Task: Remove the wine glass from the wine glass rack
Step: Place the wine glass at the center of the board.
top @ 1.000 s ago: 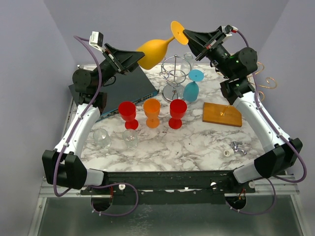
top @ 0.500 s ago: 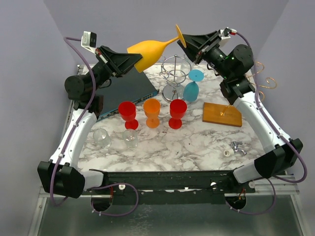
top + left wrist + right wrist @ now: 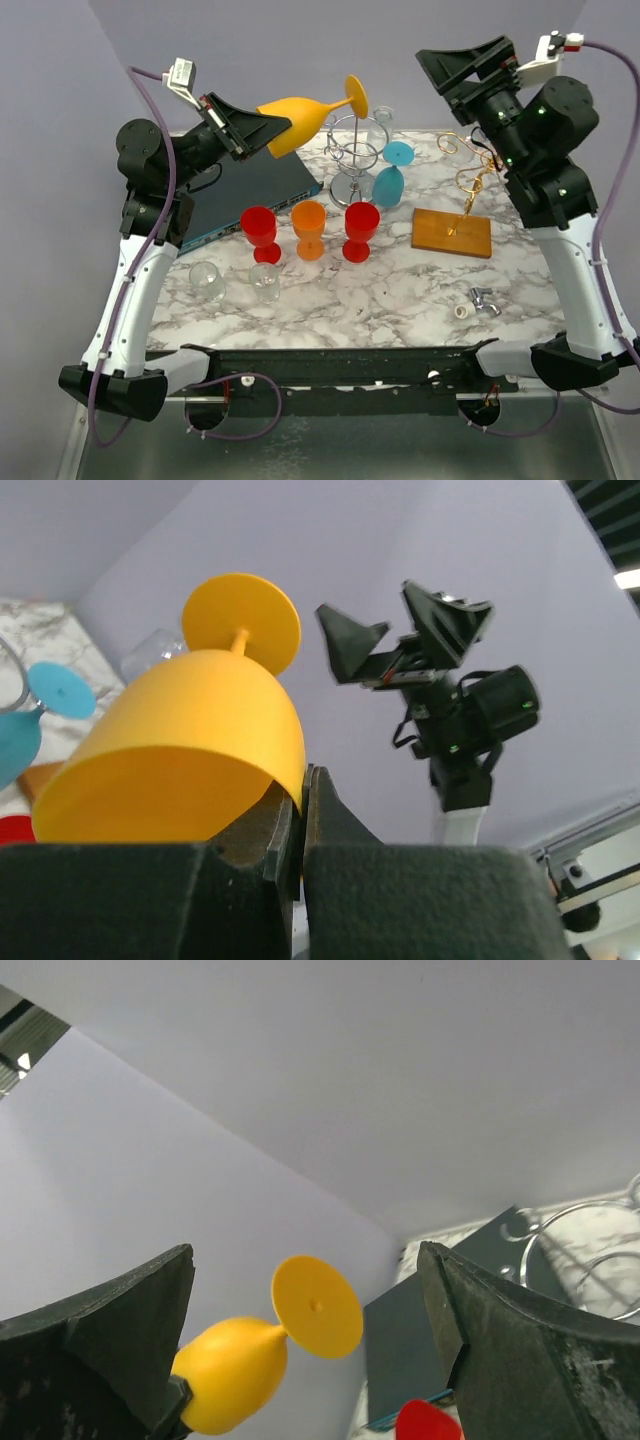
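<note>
The left fingers [image 3: 150, 900] hide part of the yellow glass [image 3: 190, 730] rim.

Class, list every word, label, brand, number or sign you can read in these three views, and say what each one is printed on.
No text can be read in any view.
The yellow wine glass and the wooden board are plain, with no markings.
The dark flat box at the back left may carry labels along its front edge, but they are too small to read.
</note>
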Controlling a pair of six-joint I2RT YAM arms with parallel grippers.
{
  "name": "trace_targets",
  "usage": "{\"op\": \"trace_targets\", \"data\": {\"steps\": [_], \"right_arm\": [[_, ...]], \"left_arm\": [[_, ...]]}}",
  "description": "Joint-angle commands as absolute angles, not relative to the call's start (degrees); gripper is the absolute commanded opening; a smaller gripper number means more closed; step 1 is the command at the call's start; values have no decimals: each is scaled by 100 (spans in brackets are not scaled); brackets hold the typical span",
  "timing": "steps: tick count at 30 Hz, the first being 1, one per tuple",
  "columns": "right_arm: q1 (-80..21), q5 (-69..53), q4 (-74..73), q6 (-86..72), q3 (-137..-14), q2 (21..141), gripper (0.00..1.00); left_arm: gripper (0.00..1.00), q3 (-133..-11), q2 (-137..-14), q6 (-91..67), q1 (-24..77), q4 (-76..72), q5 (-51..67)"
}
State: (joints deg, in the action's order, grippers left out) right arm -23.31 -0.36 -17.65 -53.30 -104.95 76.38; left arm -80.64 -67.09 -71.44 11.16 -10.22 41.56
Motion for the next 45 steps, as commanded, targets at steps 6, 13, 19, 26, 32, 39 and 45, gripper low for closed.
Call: {"op": "trace_targets", "data": {"steps": [6, 13, 19, 26, 32, 39, 45], "right_arm": [[-2370, 1357, -2997, -3149, -11010, 7387, 100], [-2369, 1389, -3278, -2762, -11121, 7462, 100], [-2373, 1390, -3243, -2666, -10961, 7400, 100], [-2373, 1334, -3321, -2573, -10874, 7452, 100], [-2371, 1252, -3550, -2546, -10983, 7673, 100], [-2366, 1457, -3585, -2449, -10912, 7630, 100], [-2319, 1433, -3864, -2368, -10984, 7811, 100]], "left_arm": [[0, -9508, -7003, -4358, 2834, 4102, 2153], [0, -9752, -7426, -4061, 4484, 5743, 575], [0, -9739, -7759, -4039, 5375, 6643, -276], [0, -8954, -7960, -4041, 5599, 6878, -463], [0, -8414, -8232, -3957, 5599, 6605, -669], [0, -8306, -8628, -3766, 5599, 6417, -772], [0, -8366, -8965, -3622, 5590, 6335, -820]]}}
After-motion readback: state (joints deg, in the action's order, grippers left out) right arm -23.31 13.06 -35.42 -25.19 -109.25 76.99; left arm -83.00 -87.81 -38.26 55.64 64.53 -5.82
